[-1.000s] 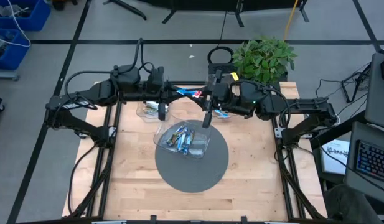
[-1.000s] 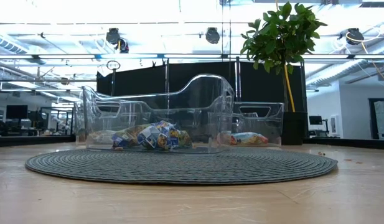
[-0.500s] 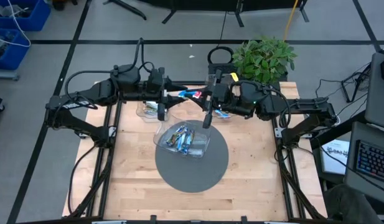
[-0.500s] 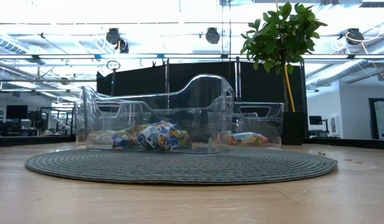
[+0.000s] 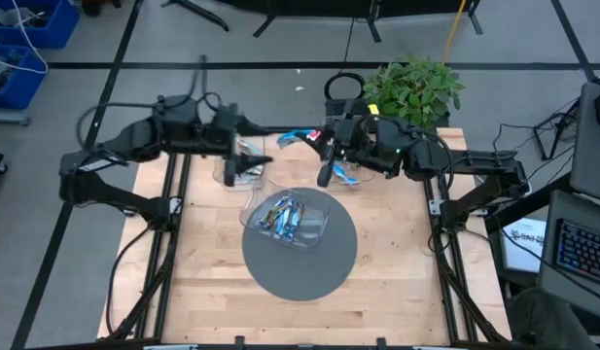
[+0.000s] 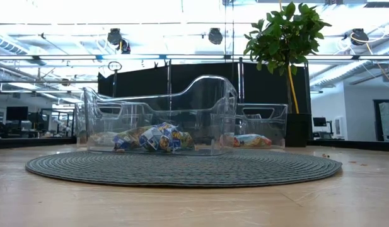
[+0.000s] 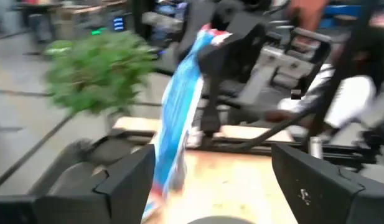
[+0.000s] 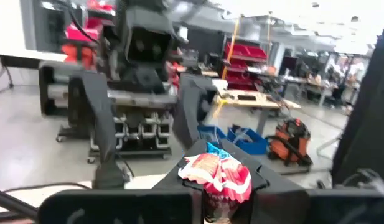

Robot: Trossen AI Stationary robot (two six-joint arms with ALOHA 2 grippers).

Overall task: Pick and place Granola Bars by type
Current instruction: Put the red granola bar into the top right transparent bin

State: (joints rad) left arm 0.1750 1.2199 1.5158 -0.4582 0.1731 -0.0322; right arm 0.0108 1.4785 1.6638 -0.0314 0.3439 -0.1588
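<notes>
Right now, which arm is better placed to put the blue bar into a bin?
Probably the right one: its hand is shut on the blue bar. The left hand stands open, the bar free between its fingers.

One camera is looking straight down on the whole counter (image 5: pixel 397 282), another is looking level across its surface, both sharing the round mat (image 6: pixel 181 167).

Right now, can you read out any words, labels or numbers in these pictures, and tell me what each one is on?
No text is readable.
Blue granola bar in the right claw: red and white marks, blurred.
Bars in the clear bin: print too small.
Paper beside the table: too small.
</notes>
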